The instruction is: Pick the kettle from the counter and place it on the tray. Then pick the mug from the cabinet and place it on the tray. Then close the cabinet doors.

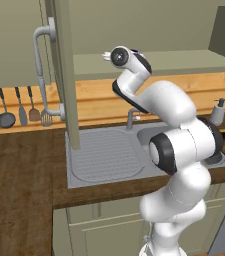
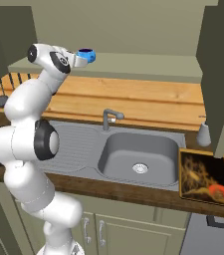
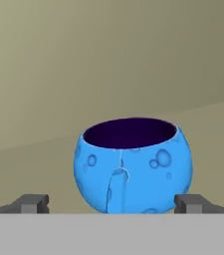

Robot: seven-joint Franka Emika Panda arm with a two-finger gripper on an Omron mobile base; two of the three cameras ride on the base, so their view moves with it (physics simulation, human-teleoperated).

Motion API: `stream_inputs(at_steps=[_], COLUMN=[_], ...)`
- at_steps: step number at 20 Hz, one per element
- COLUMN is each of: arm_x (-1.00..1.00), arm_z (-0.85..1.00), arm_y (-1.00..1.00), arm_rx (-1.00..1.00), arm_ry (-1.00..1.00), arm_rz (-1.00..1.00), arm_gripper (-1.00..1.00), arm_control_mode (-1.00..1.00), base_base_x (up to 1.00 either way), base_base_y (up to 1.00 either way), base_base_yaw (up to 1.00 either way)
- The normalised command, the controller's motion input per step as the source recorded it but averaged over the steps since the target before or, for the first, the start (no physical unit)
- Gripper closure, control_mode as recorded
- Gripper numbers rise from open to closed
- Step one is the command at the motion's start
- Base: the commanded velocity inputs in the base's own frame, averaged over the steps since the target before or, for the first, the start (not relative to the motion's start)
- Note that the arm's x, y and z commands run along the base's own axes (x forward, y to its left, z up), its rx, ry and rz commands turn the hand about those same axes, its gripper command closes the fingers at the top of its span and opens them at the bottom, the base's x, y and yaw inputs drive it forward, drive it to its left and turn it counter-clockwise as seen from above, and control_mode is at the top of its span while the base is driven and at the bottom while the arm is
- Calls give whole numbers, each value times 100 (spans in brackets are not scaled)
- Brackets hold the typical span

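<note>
The blue mug [image 3: 133, 167] stands upright on the shelf of the olive-green cabinet [image 2: 133, 64], handle side facing the hand. My gripper [image 3: 112, 204] is open, a fingertip [image 3: 31, 203] low on each side of the mug, neither touching it. From the right base view the raised gripper [image 2: 80, 59] reaches the mug [image 2: 86, 55] at the shelf's left part. Both cabinet doors [image 1: 64, 75] [image 2: 222, 74] stand open. The wooden tray [image 2: 181, 172] lies on the dark counter [image 2: 133, 193] right of the sink. The kettle is partly in view on the counter at the left.
A grey sink [image 2: 138, 154] with drainer [image 1: 104, 155] and tap [image 2: 109, 117] sits below the arm. A grey soap dispenser [image 2: 204, 133] stands by the tray. Utensils [image 1: 19, 107] hang on the wooden backsplash at left. The open right door hangs over the tray's far side.
</note>
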Motion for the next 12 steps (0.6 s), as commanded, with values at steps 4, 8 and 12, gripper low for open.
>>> stream_inputs(at_steps=[4,8,12], arm_x=[4,0,0], arm_z=[0,0,0], arm_y=[-15,-18,-13], arm_rx=[1,0,0], arm_ry=[0,0,0], arm_rz=[-2,-5,-5], arm_gripper=[100,100,100], arm_control_mode=[-100,-100,-100], base_base_x=[0,0,0], base_base_y=[0,0,0], base_base_yaw=[0,0,0])
